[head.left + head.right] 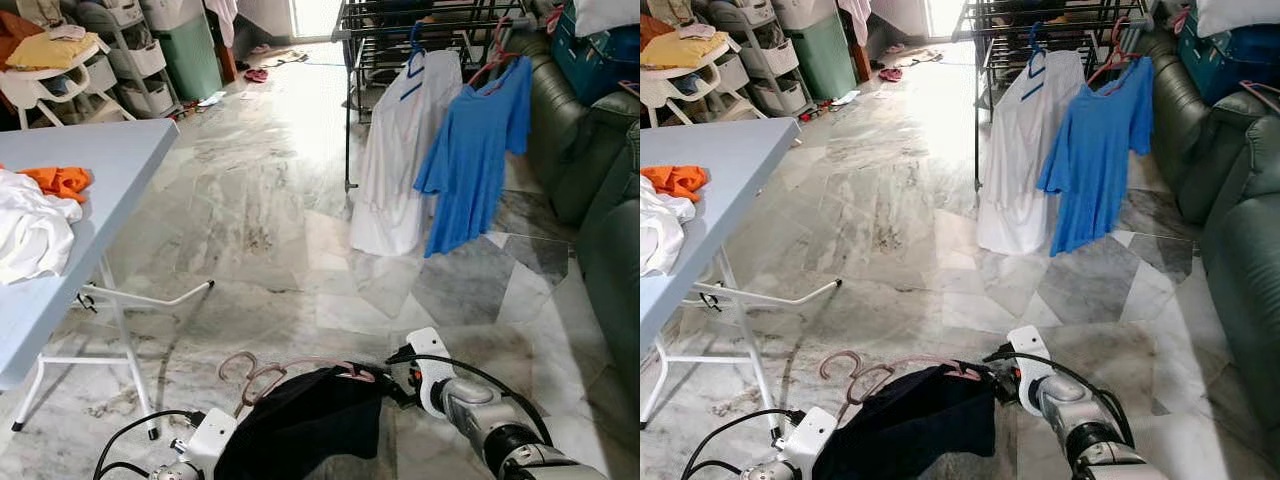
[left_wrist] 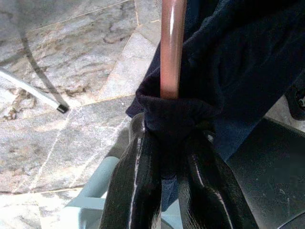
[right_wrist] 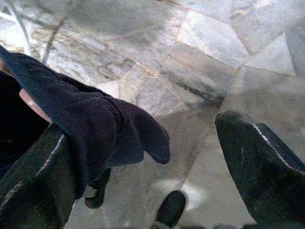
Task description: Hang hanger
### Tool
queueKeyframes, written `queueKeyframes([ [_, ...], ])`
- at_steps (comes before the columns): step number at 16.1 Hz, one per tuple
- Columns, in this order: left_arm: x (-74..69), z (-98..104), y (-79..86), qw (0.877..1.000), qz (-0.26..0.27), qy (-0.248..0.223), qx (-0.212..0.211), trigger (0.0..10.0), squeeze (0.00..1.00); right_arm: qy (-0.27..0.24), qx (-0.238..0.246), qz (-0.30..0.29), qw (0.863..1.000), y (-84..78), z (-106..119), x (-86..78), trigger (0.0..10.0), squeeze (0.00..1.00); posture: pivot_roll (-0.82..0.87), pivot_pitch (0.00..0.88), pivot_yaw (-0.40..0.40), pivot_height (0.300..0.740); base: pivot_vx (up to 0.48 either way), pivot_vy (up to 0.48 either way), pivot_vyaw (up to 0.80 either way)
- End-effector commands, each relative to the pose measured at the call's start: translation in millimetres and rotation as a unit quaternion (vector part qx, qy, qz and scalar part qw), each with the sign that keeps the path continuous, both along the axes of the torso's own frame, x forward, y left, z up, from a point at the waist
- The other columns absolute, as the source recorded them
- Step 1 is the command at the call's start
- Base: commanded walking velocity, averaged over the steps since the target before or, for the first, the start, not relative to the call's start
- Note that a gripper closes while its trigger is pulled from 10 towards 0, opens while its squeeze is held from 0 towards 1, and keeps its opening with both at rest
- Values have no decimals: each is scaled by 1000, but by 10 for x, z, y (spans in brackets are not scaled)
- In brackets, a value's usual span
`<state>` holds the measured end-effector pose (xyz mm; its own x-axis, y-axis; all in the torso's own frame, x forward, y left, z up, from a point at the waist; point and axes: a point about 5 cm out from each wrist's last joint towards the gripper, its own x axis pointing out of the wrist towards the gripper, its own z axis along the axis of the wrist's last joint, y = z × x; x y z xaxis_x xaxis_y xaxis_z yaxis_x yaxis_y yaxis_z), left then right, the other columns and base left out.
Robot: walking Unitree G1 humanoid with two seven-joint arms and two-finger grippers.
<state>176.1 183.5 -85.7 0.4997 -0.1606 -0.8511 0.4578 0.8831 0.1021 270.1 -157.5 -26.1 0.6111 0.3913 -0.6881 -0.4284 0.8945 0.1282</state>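
Hanger [image 1: 262, 371], pink and carrying a dark garment [image 1: 305, 420], sits low in front of the robot, held between both arms above the marble floor [image 1: 250, 200], with its hook pointing toward the table [image 1: 90, 170] side. Going from the biggest things down: a green sofa [image 1: 600, 200] runs along the right, the table on the left bears white cloth [image 1: 30, 230] and an orange piece [image 1: 58, 180], and a dark drying rack [image 1: 420, 30] stands well ahead, where a white shirt [image 1: 400, 160] and a blue shirt [image 1: 475, 150] already hang on their own hangers. The step in hand looks like the carry: the garment is on the hanger, but the rack is still far off. The next move, as I judge it, calls for walking forward, then raising the hook to the bar at a free spot beside the blue shirt. The left tool [image 2: 169, 157] is clamped on the hanger's rod through a fold of the dark cloth, its arm low and bent inward. The right tool [image 3: 152, 162] stands wide open, one finger under the garment's edge and the other clear of it, that forearm reaching in from the right with its wrist turned toward the cloth.
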Motion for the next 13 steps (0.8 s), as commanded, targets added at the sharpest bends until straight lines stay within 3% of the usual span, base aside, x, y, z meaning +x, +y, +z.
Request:
queueKeyframes([
  [1,274,143,-382,995,-56,-63,-54,10000,0,53,74,97,991,475,-116,-209,10000,714,-165,0,108,740,0,0,0],
  [2,273,143,-384,995,-57,-63,-55,10000,0,55,75,104,990,477,-122,-222,10000,533,-165,0,109,740,0,0,0],
  [3,272,143,-383,995,-59,-63,-54,10000,0,48,63,113,990,469,-124,-224,10000,208,-165,0,112,740,0,0,0],
  [4,272,143,-382,995,-61,-63,-54,10000,0,34,39,117,992,449,-119,-202,8627,141,-167,0,113,740,0,0,0],
  [5,272,144,-382,995,-62,-63,-54,10000,0,18,8,119,993,426,-111,-174,7020,0,-167,0,114,740,0,0,0],
  [6,272,144,-382,994,-64,-63,-54,10000,0,-10,-43,110,993,380,-82,-102,10000,0,-167,0,114,740,0,0,0],
  [9,269,145,-390,994,-69,-63,-57,10000,0,-51,-87,81,992,325,22,55,10000,0,-168,0,118,740,0,0,0],
  [13,264,149,-414,993,-77,-65,-66,10000,0,-118,-152,23,981,91,241,314,10000,0,-165,0,120,740,0,0,0],
])
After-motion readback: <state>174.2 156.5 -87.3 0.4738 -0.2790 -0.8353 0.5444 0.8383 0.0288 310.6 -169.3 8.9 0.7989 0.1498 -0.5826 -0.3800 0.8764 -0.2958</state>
